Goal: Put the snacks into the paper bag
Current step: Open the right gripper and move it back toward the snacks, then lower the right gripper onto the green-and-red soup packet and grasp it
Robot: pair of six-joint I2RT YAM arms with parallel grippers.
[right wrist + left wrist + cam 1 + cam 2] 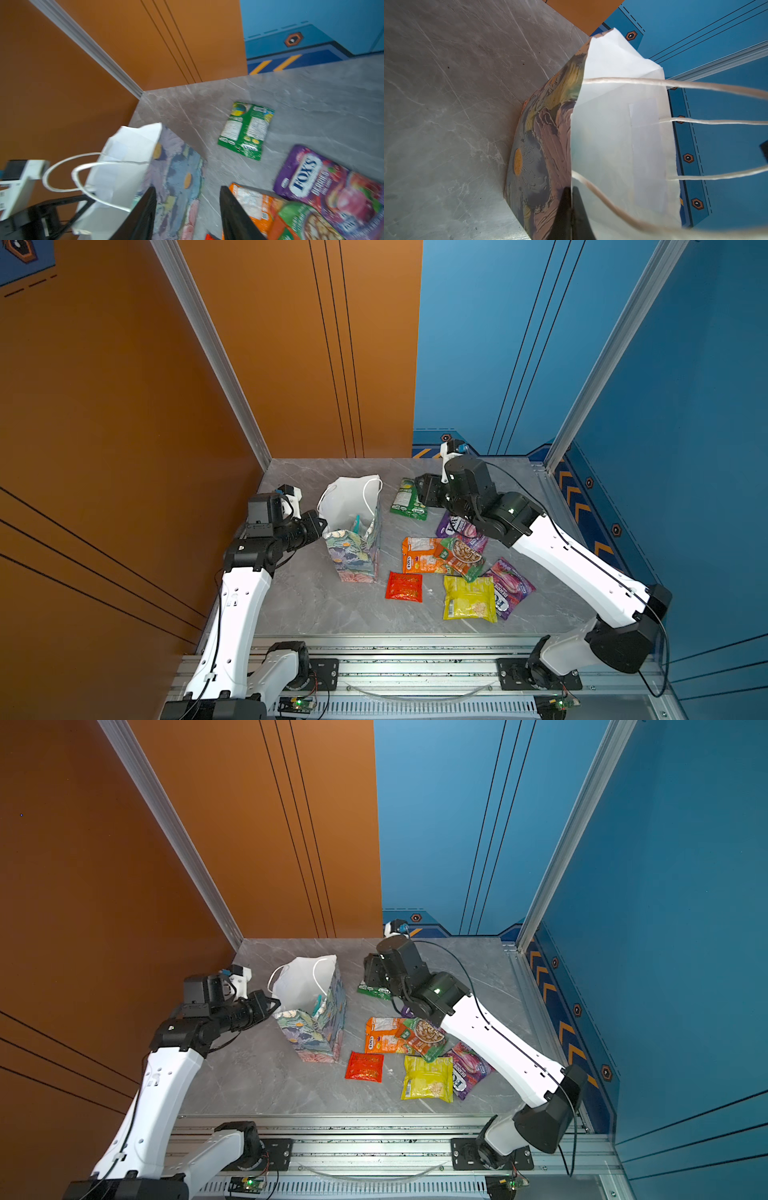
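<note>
Stock on your grey table (pixel 324 610), near edge first:

1. yellow packet (pixel 469 598): lying flat, nearest of the lot, right of centre. Its right edge lies over a purple FOX'S packet (pixel 513 585).
2. small red packet (pixel 404 587): flat, just left of the yellow one and not touching it.
3. orange packet (pixel 419 556): flat, behind those two, with a red-green packet (pixel 463 558) lying across its right end.
4. paper bag (pixel 353 556): upright, left of the loose packets, mouth open with the white lining showing. A teal packet (pixel 357 523) stands inside (you can see only a sliver of it).
5. left gripper (pixel 571 192): it reaches in from the left with its fingers (pixel 562 207) pressed together on the bag's left rim, one on the floral outside and one on the white inside.
6. second purple FOX'S packet (pixel 324 187): flat, farther back, partly hidden from above by your right arm (pixel 573 564).
7. green packet (pixel 246 129): flat, printed back upward, the farthest packet, to the right of the bag's mouth.
8. right gripper (pixel 188 188): raised at the far end, beside the green packet, with its jaws spread and nothing between them.
</note>
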